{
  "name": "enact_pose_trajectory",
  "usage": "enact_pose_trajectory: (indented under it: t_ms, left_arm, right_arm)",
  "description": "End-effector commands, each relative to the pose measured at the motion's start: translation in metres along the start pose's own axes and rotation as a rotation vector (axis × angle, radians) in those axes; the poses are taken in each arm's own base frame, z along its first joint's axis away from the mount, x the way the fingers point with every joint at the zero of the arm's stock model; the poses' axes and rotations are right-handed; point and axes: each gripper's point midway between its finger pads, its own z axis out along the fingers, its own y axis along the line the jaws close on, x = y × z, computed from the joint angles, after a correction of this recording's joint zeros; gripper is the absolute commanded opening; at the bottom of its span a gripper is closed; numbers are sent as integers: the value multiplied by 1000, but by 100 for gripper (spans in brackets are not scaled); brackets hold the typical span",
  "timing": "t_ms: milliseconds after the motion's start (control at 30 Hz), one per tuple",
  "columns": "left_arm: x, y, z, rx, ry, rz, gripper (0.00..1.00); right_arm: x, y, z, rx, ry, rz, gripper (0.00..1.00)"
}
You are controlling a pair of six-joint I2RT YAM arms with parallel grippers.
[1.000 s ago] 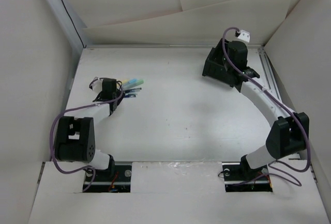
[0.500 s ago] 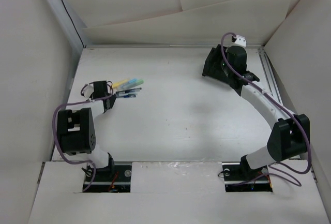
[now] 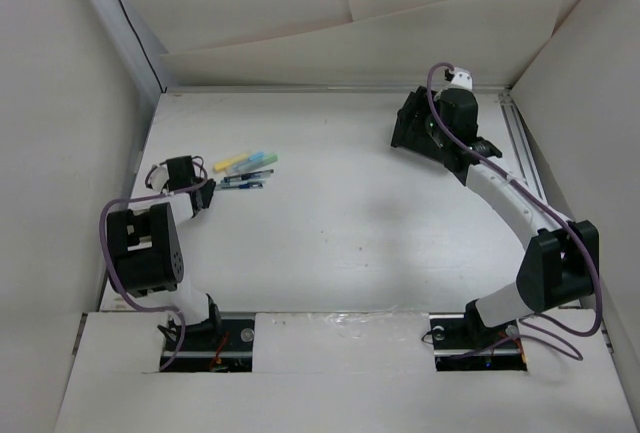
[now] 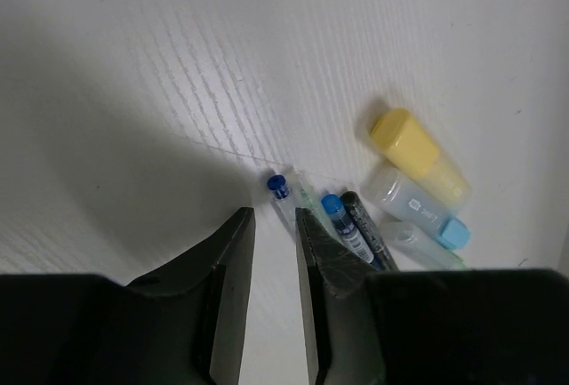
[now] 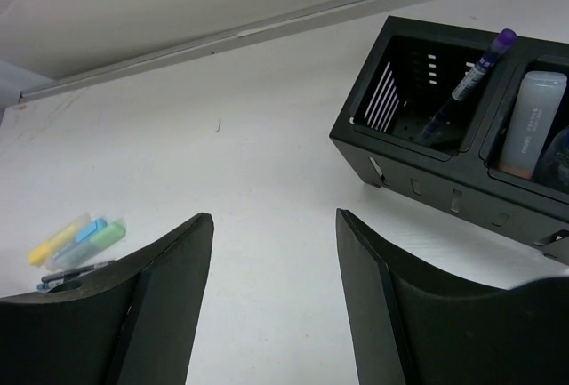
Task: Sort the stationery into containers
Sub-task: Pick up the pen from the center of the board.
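Table (image 3: 350,223): white, flat; fine grain lines show in the left wrist view.
Back panels (image 3: 400,23): overlapping white sheets, tilted, behind the far edge.
Left panel (image 3: 60,103): white, upright beside the table.
Right panel (image 3: 590,83): white, angled inward.
Metal strip (image 3: 300,88): runs along the far edge.
Front board (image 3: 340,373): white, with 2 dark cutouts.

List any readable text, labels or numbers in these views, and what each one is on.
Nothing can be read with confidence.
Dark print on the clear-bodied highlighter, next to the yellow highlighter: too blurred to read.
Vertical print on the pale highlighter standing in the black organiser: too small to read.
Top view: no lettering can be made out.
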Motion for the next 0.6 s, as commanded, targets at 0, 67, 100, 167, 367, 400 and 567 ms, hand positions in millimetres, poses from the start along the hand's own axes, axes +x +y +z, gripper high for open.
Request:
enact_pose_trajectory:
  t_ms: [0, 67, 100, 167, 367, 400, 567]
  left_arm:
    - [-4, -8, 2, -3, 0, -13, 23]
    - [-5, -7, 3, -7, -9, -13, 23]
    - [-5, -7, 3, -8, -9, -13, 24]
    - [-5, -7, 3, -8, -9, -13, 24]
    - [-3, 5, 12, -127, 2, 10, 18]
    - [-3, 8, 13, -148, 2, 14, 18]
    - [-8, 3, 19, -210, -2, 21, 18]
  right_arm:
    - [-15, 14, -2, -57, -48, -1, 63]
    - [-13, 18, -2, -65, -44, -3, 63]
    - [-13, 18, -2, -65, -44, -3, 63]
    - [-13, 18, -2, -65, -44, -3, 63]
    - [-16, 25, -7, -99, -43, -3, 63]
    - [-19, 26, -10, -103, -53, -2, 63]
    - [-26, 33, -20, -140, -75, 9, 63]
